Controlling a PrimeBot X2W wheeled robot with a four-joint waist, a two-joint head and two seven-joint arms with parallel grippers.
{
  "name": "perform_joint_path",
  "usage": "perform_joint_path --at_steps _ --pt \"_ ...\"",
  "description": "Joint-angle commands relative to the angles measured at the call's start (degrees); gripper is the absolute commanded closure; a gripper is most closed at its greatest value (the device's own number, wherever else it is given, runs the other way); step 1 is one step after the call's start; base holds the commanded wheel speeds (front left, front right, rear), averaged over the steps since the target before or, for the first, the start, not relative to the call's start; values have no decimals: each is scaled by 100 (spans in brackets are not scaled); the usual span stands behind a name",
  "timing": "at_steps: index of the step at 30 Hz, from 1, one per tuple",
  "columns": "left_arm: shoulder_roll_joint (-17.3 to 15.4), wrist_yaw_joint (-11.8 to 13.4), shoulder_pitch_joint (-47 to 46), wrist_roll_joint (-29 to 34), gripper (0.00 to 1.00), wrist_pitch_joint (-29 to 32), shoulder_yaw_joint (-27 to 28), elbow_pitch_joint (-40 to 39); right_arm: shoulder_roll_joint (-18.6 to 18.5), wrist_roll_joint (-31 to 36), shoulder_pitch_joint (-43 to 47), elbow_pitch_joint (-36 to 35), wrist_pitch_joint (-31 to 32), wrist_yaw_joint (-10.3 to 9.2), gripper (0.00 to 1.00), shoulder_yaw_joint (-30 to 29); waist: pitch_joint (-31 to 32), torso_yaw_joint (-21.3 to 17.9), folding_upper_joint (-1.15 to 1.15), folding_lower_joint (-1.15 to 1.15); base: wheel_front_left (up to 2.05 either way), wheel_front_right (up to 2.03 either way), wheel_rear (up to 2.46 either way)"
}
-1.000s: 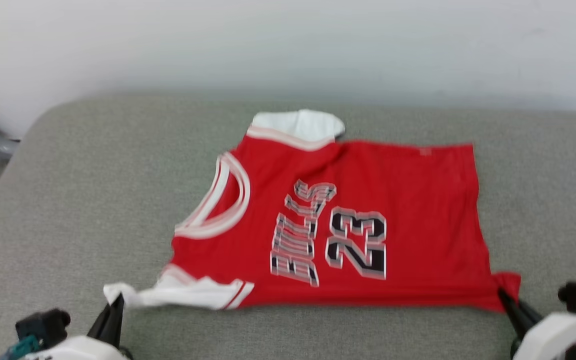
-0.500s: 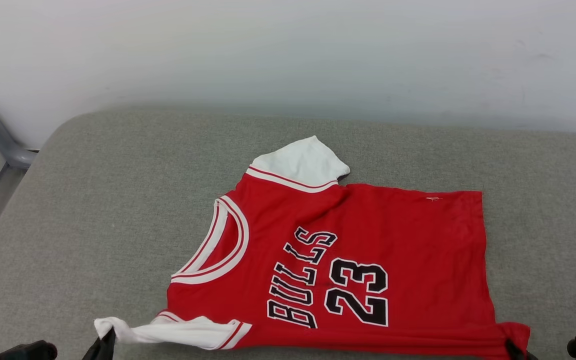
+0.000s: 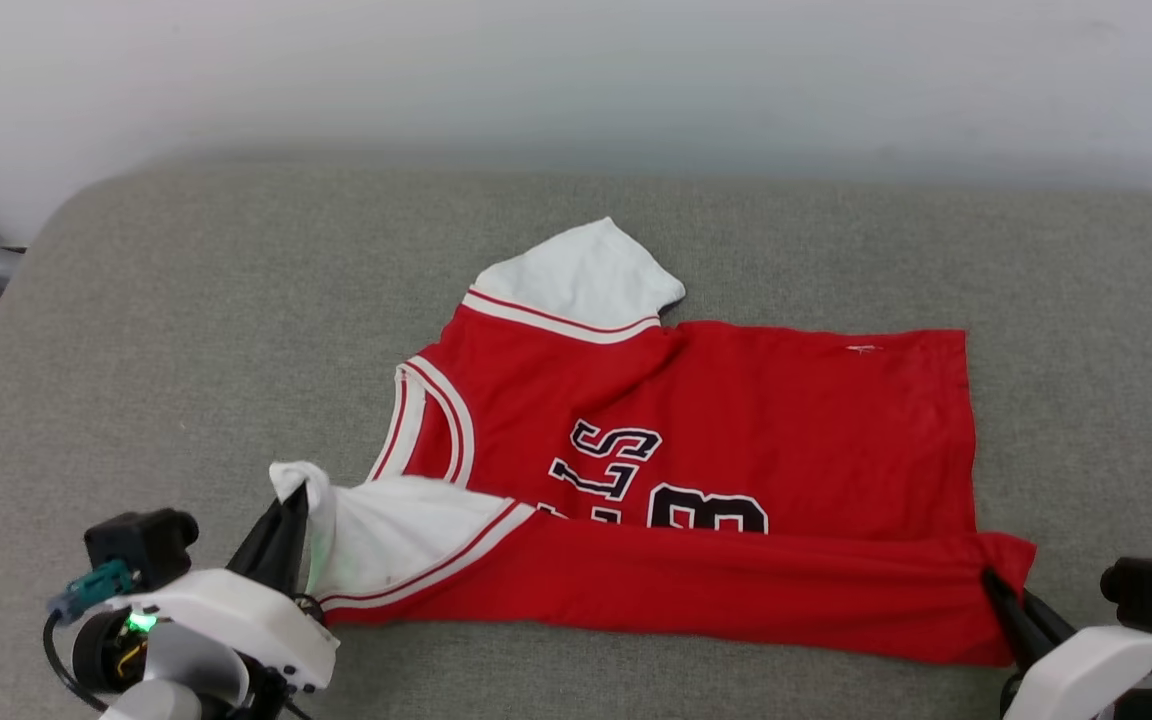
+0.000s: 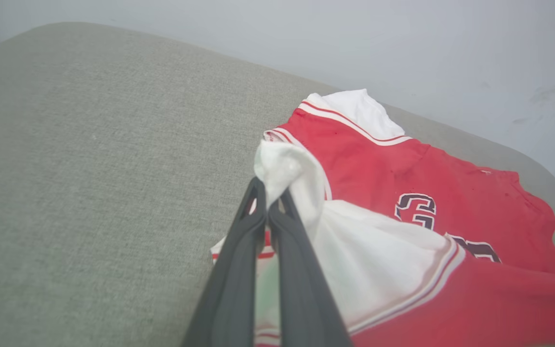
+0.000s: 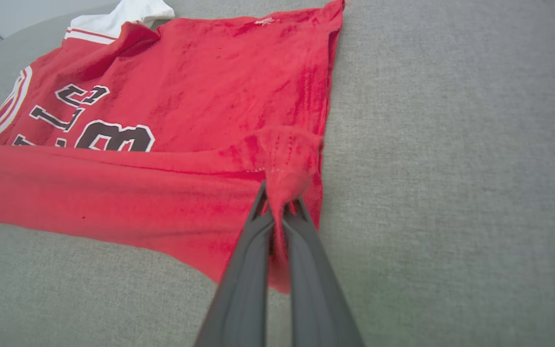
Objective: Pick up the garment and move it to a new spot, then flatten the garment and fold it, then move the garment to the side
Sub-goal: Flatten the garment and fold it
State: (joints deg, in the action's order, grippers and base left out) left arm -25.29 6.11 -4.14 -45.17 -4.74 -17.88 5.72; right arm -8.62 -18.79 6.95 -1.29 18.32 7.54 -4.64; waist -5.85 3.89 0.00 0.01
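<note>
Currently both arms sit low at the near edge of the grey padded surface (image 3: 186, 330), pale wrists down, fingers pointing away from me. Left end effector (image 3: 294, 500): lower left of the head view, fingers angled up and slightly right, pressed together on the tip of the near white sleeve (image 4: 282, 161), which bunches above the tips. Right end effector (image 3: 994, 585): lower right, fingers slanting up and left, clamped on the red hem corner (image 5: 284, 154), cloth puckered over the tips. Garment (image 3: 736, 400): lies on the surface between the two grips, collar (image 3: 431, 420) toward my left, hem toward my right. Its near long edge is turned over the chest as a red band running from one grip to the other, hiding the lower part of the dark lettering. Far sleeve (image 3: 581, 275) lies flat, toward the pale wall (image 3: 576, 70).
</note>
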Motion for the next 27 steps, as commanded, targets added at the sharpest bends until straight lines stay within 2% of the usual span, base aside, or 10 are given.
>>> perform_joint_path --at_steps 1,13,14,16,18,21,22,23,24,27 --pt "51 -64 -204 34 100 -65 -18 151 -52 -27 -162 75 -43 -11 100 34 -174 -16 0 -1 0 0 0" --pt "486 -772 -1378 37 100 -257 -349 1880 -375 -206 -952 1318 -502 -11 100 655 -668 -140 0 -1 0 0 0" --pt "504 -833 -1420 19 100 -231 -376 2027 -388 -237 -998 1460 -561 -11 93 722 -669 -153 0 -1 0 0 0" --pt "546 -917 -1464 9 100 -207 -444 2258 -426 -296 -1071 1688 -669 -11 63 832 -639 -167 0 -1 0 0 0" --pt "578 -979 -1520 -26 100 -201 -480 2447 -458 -359 -1140 1867 -804 -12 0 894 -587 -168 0 -1 0 0 0" --pt "627 -1025 -1543 -56 100 -294 -469 2671 -498 -477 -1233 1947 -1187 -12 0 922 -464 -157 0 -1 0 0 0" --pt "634 -1036 -1546 -80 82 -295 -465 2737 -505 -491 -1258 1936 -1371 -11 0 907 -414 -153 0 -1 0 0 0" --pt "624 -1033 -1566 -86 52 -326 -451 2780 -493 -489 -1286 1900 -1573 -10 0 870 -369 -148 0 -1 0 0 0" --pt "616 -1023 -1586 -90 0 -362 -434 2819 -458 -480 -1293 1878 -1737 -9 0 842 -324 -144 0 -1 0 0 0" --pt "555 -975 -1593 -81 0 -428 -389 2900 -377 -341 -1286 1776 -2178 -9 0 755 -163 -155 0 -1 0 0 0"
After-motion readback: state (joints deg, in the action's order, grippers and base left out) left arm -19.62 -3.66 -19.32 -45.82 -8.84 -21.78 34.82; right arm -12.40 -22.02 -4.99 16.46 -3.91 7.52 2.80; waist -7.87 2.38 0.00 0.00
